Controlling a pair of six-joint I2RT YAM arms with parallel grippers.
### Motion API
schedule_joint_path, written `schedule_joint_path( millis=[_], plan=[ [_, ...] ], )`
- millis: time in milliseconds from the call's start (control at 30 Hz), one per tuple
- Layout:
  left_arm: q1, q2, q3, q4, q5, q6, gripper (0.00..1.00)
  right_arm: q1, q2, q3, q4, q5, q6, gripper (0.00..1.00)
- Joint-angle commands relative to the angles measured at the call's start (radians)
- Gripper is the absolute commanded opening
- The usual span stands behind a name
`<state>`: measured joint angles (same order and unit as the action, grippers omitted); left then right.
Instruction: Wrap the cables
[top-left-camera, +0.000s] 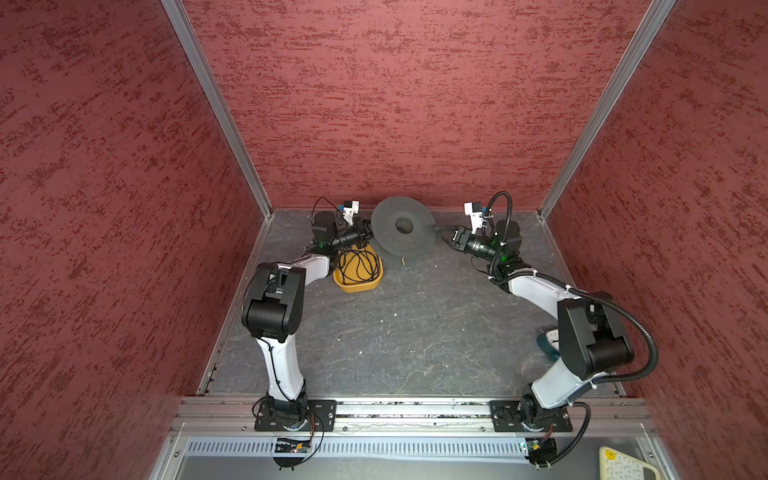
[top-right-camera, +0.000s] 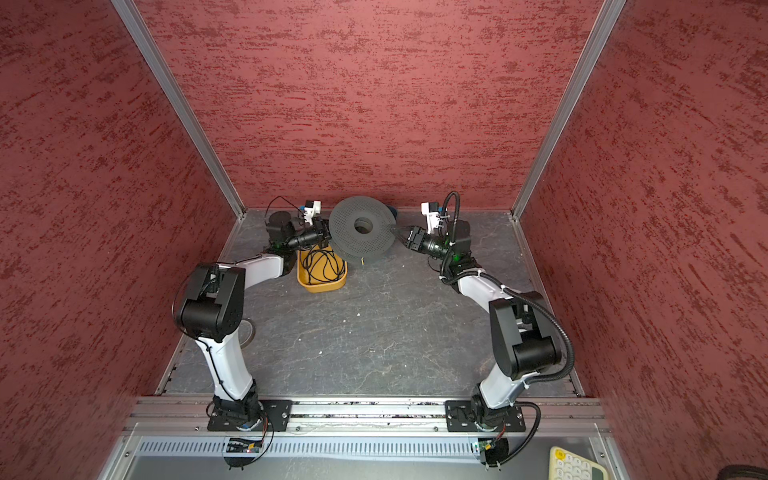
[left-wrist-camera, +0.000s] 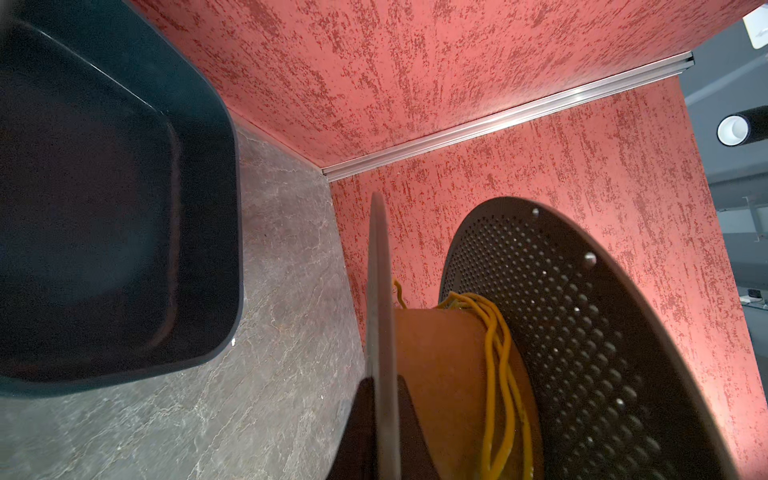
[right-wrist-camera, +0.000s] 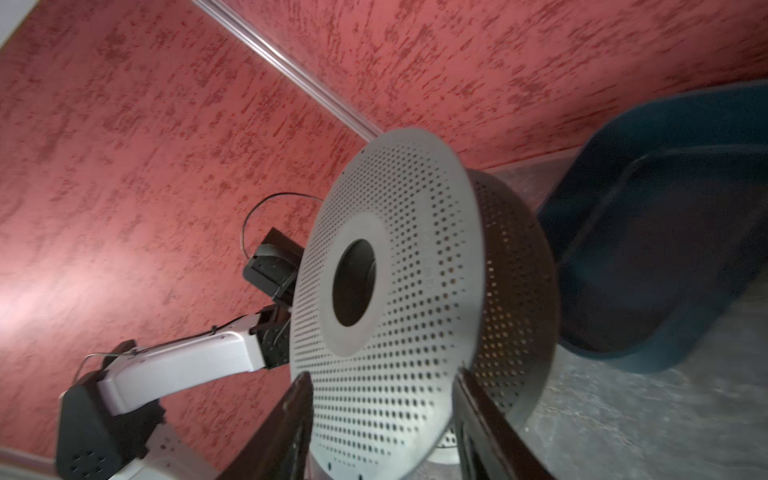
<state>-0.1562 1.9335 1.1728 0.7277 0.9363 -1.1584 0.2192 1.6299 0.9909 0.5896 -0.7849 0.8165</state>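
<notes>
Where the spool sits: at 12 o'clock above the grey marbled tabletop we see a grey perforated round spool, tilted between the two arms in both top views.
Cable: a thin yellow wire lies in a few loose turns around the spool's brown cardboard core, close to the flange away from the left fingers; a short tail shows at the spool's 6 o'clock.
Left gripper: at the spool's 9 o'clock; its fingers pinch the thin edge of one flange.
Right gripper: at the spool's 3 o'clock; its fingers stand half apart astride the rim, and we cannot tell whether they press on it.
Orange plastic tub: at the spool's 7 o'clock, holding tangled black cords.
Dark blue tub: at the spool's 1 o'clock, by the back wall.
</notes>
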Motion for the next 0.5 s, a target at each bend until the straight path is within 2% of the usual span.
schedule_joint_path(
  millis=[0, 200, 467],
  plan=[
    [-0.001, -0.003, 0.014, 0.087, 0.017, -0.004, 0.00, 0.002, -0.017, 0.025, -0.133, 0.079, -0.077, 0.56],
    [-0.003, -0.022, 0.016, 0.022, 0.012, 0.050, 0.00, 0.002, 0.006, 0.020, -0.071, 0.054, -0.025, 0.55],
    [-0.019, 0.002, 0.030, 0.061, 0.033, 0.018, 0.00, 0.004, 0.112, 0.015, 0.289, -0.101, 0.216, 0.43]
  ],
)
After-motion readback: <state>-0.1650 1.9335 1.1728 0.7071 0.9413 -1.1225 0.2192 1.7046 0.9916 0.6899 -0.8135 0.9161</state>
